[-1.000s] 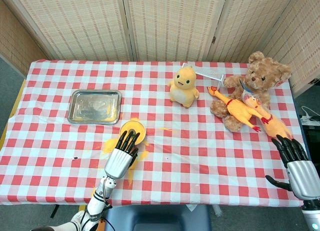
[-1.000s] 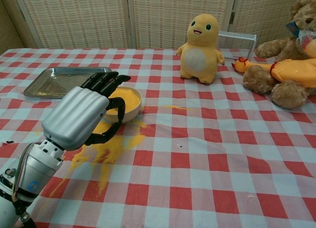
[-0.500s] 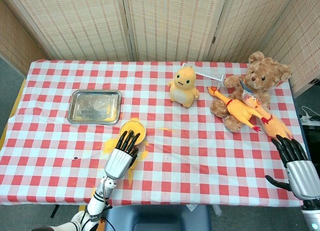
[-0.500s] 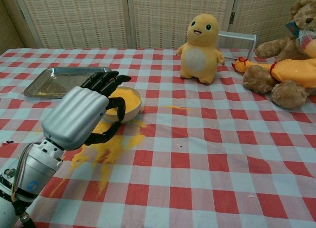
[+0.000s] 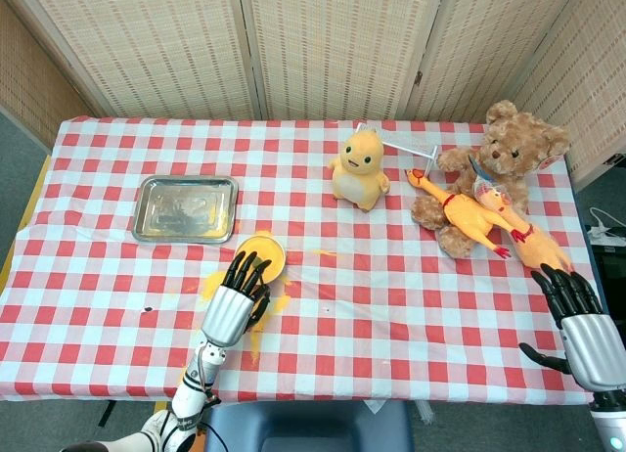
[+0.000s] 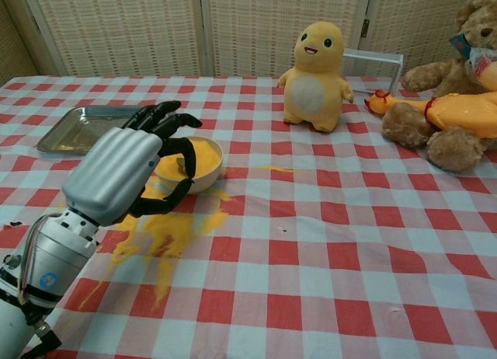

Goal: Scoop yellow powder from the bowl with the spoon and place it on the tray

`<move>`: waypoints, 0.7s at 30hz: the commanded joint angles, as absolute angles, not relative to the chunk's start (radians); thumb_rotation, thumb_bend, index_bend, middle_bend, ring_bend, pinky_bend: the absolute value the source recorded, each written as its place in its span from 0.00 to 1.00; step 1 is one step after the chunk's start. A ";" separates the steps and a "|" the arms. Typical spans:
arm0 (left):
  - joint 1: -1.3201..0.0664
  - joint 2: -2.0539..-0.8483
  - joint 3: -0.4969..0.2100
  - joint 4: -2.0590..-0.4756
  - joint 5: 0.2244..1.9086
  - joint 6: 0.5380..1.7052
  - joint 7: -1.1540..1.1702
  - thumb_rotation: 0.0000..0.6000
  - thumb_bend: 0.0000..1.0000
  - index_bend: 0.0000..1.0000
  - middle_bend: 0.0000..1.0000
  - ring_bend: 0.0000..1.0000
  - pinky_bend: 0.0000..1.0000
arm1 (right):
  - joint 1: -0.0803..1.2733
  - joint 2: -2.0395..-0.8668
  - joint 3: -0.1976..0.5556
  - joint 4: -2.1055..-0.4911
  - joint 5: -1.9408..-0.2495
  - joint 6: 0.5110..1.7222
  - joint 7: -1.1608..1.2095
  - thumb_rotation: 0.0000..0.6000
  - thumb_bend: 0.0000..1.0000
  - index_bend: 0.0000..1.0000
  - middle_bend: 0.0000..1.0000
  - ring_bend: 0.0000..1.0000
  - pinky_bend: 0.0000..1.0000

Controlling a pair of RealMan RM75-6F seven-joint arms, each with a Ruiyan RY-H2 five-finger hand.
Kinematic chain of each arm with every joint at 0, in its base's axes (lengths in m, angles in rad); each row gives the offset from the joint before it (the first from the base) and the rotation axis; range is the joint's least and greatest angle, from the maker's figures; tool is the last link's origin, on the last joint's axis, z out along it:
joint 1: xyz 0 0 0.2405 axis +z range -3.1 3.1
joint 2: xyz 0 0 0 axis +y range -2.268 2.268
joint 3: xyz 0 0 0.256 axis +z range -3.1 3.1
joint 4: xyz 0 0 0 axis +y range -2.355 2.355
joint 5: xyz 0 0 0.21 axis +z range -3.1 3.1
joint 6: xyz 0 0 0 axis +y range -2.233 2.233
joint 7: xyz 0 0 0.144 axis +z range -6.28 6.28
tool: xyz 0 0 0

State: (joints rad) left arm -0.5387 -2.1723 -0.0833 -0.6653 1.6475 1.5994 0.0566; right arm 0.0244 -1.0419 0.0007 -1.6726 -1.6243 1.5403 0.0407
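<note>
Here the left hand (image 6: pixel 116 169) hovers just in front of the bowl (image 6: pixel 203 158), fingers (image 6: pixel 159 114) curled and closing on the spoon; from the head view the fingertips reach over the bowl's near rim. The bowl sits on the checked counter (image 6: pixel 326 250) with yellow powder (image 6: pixel 198 151) heaped inside, and more powder lies spilled (image 6: pixel 167 235) on the cloth in front of it and to its near side. The spoon can be made out in the chest view; it stands in the bowl, between the hand's fingers. The tray (image 5: pixel 186 207) rests beyond the bowl toward the left, near but not touching it, so a loaded spoon would have only a short carry. It has some yellow powder on it, so some scooping seems already done.

The right hand (image 5: pixel 582 325) waits at the near right edge of the counter, fingers spread, well apart from the work. A yellow plush toy (image 6: pixel 314 67), a teddy bear (image 5: pixel 494 168) and a rubber chicken (image 5: pixel 484 212) stand off to the right, out of the path.
</note>
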 commanded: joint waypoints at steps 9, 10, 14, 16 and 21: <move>-0.573 -2.189 -0.148 -0.613 1.620 1.656 -0.094 1.00 0.67 0.82 0.31 0.07 0.07 | 0.025 -1.045 0.004 -1.673 -1.617 1.538 0.033 1.00 0.00 0.00 0.00 0.00 0.00; -0.575 -2.190 -0.153 -0.611 1.616 1.655 -0.106 1.00 0.67 0.83 0.32 0.08 0.07 | 0.025 -1.045 0.004 -1.673 -1.616 1.537 0.032 1.00 0.00 0.00 0.00 0.00 0.00; -0.586 -2.191 -0.175 -0.604 1.600 1.663 -0.145 1.00 0.68 0.84 0.33 0.09 0.07 | 0.026 -1.047 0.006 -1.672 -1.611 1.534 0.026 1.00 0.00 0.00 0.00 0.00 0.00; -0.591 -2.191 -0.183 -0.600 1.596 1.670 -0.161 1.00 0.68 0.85 0.34 0.10 0.07 | 0.027 -1.048 0.006 -1.672 -1.610 1.532 0.025 1.00 0.00 0.00 0.00 0.00 0.00; -0.598 -2.185 -0.201 -0.608 1.582 1.683 -0.200 1.00 0.69 0.86 0.35 0.10 0.07 | 0.028 -1.049 0.008 -1.671 -1.604 1.528 0.021 1.00 0.00 0.00 0.00 0.00 0.00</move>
